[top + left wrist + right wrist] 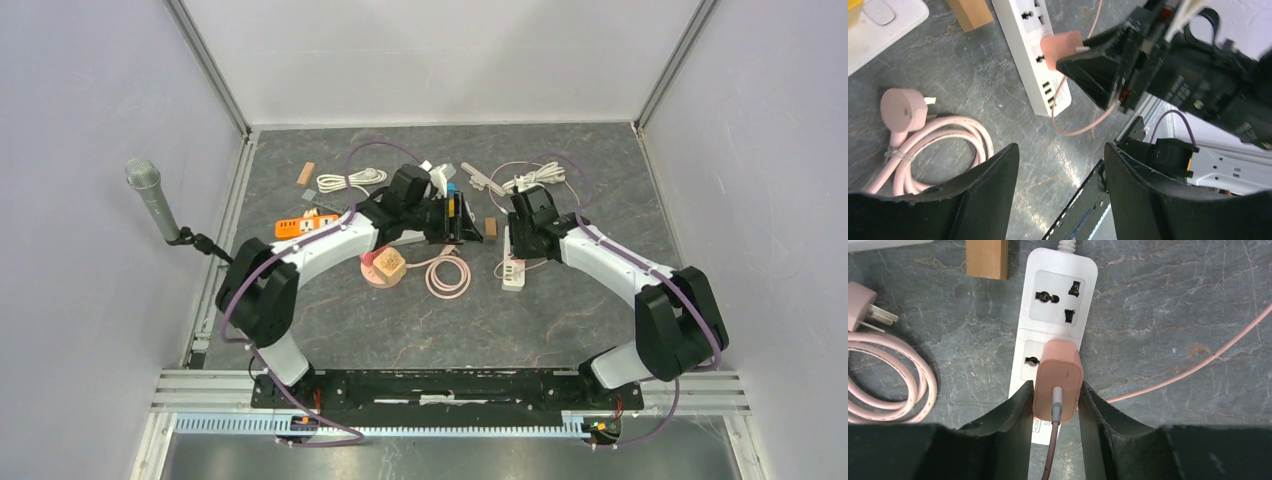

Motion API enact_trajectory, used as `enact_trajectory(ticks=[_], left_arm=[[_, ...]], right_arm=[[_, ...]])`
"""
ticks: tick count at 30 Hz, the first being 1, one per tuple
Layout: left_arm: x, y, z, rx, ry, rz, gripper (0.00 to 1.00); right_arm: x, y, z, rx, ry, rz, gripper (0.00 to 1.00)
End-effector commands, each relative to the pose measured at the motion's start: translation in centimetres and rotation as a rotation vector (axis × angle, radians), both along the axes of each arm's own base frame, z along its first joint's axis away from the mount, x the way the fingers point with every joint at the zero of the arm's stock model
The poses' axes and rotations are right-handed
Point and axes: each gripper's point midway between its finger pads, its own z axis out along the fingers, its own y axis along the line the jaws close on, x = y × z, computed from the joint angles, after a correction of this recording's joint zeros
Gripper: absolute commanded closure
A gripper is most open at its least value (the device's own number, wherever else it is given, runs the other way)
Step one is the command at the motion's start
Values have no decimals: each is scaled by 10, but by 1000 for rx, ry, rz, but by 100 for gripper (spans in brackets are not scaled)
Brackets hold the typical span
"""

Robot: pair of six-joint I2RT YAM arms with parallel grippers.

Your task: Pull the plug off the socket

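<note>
A white power strip (1055,315) lies on the dark table; it also shows in the top view (513,262) and the left wrist view (1035,50). A pink plug (1058,377) with a thin pink cable sits over its lower socket. My right gripper (1055,390) is shut on the pink plug, one finger on each side. I cannot tell whether the prongs are still seated. The plug also shows in the left wrist view (1060,47), held by the right fingers. My left gripper (1060,152) is open and empty above the table, left of the strip (462,222).
A coiled pink cable with its own plug (447,273) lies left of the strip. A small wooden block (490,227) sits by the strip's far end. An orange power strip (305,226), a round pink piece (385,266), white cable bundles (350,181) and a microphone (150,195) are around.
</note>
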Motion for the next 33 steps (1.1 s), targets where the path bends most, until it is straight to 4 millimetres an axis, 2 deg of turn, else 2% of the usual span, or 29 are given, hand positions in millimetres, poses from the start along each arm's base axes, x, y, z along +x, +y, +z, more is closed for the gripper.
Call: enact_trajectory(ticks=[1,5,7,9,11,13,18,22,25,30,33], left_arm=[[17,-30,12,-36,-25,36,31],[22,-44,-2,-5,-22,49,32],[28,-50,-11,10,-7,53,32],[34,-57,-15,18,4,50,33],[39,-65,-18,13,16,48,33],[43,-72,-21,13,23,49,33],[44,-85,-36,27,42,44,35],[45,-101,-46,52,28,29,47],[45,-114,-53,105,-7,7,52],[48,-123,-76,151,19,21,54],[50,-123,-90,170,47,48,55]], right_arm=[[0,-4,20,2,-83,27,71],[-7,-5,22,16,-93,33,64],[-7,-7,21,12,-96,24,51],[-4,-8,23,10,-109,18,41],[3,-8,25,8,-129,16,35],[9,-8,27,10,-141,13,32],[14,-9,24,9,-128,-3,35],[10,-16,19,2,-114,-33,48],[8,-17,17,23,-136,-33,54],[8,-18,11,21,-131,-10,55],[5,-23,6,16,-125,-24,54]])
